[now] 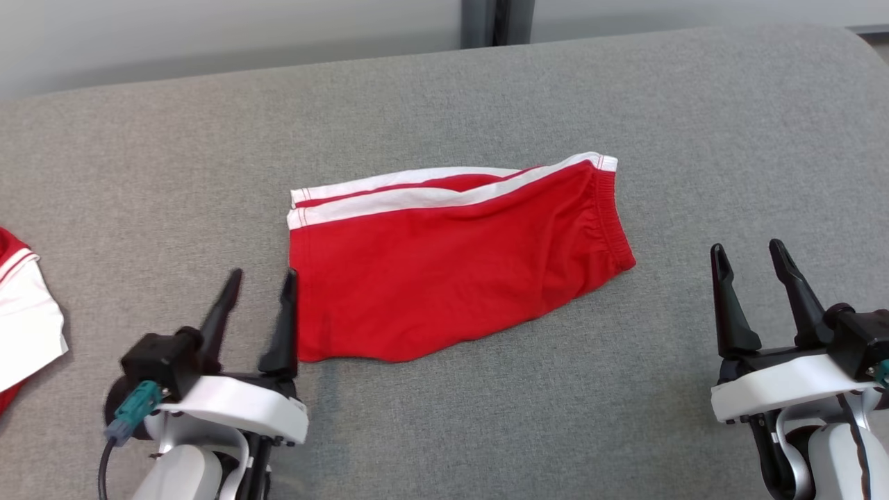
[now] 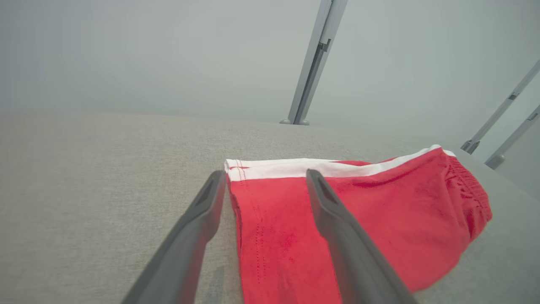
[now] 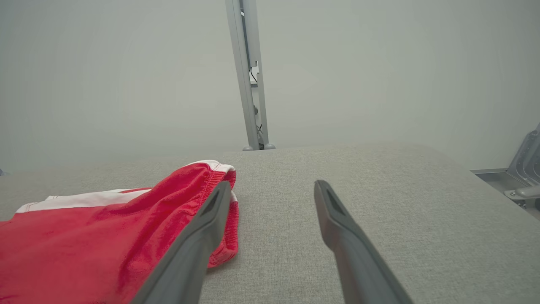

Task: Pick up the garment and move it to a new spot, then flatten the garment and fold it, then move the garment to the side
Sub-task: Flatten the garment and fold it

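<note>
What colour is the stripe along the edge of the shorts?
White. The stripe on the red shorts shows best in the head view.

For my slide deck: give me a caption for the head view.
Folded red shorts with white stripes lie on the grey table, with the robot's open jaws near either end.

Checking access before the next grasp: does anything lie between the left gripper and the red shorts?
Nothing visible does. The open left gripper sits at the red shorts' hem edge; a second red-and-white garment lies farther left, out of the way.
</note>
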Controlling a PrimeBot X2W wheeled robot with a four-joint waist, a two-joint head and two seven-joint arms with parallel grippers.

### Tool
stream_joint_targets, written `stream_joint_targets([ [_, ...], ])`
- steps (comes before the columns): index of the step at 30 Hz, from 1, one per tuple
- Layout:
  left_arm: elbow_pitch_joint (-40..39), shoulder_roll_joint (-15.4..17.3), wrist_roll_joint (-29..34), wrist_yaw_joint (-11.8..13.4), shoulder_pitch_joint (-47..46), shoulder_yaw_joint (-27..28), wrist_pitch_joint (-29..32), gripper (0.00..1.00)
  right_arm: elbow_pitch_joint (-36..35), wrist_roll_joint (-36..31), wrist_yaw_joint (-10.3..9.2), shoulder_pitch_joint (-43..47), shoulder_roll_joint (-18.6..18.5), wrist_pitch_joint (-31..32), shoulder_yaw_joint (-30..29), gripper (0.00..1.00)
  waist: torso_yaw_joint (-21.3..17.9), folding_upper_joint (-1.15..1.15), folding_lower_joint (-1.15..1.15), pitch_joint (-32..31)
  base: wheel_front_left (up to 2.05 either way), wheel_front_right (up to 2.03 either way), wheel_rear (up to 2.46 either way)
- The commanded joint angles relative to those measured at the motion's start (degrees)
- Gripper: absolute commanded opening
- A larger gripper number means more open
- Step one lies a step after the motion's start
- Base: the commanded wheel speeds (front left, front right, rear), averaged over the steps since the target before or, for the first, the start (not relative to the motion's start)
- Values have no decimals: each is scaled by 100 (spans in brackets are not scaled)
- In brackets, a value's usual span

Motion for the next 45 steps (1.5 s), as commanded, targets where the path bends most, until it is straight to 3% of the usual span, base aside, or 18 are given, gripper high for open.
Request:
stream_joint_targets([
  [1,-113,69,139,118,3,65,-154,100,-70,-84,-4,30,-31,43,-49,100,43,0,0,-68,0,0,0],
  [13,-527,426,508,493,222,267,-272,100,-316,-348,-4,222,-31,294,-151,100,216,0,0,-260,0,0,0],
  [31,-738,464,495,561,161,175,-128,100,-303,-524,-4,12,-39,460,-212,100,391,0,0,-155,0,0,0],
  [38,-715,398,497,478,-20,55,-138,100,352,-512,-4,-483,-51,641,128,100,609,0,0,122,0,0,0],
  [45,-591,317,484,376,-216,-44,-200,100,1498,-410,-4,-1089,-49,506,209,100,778,0,0,368,0,0,0],
])
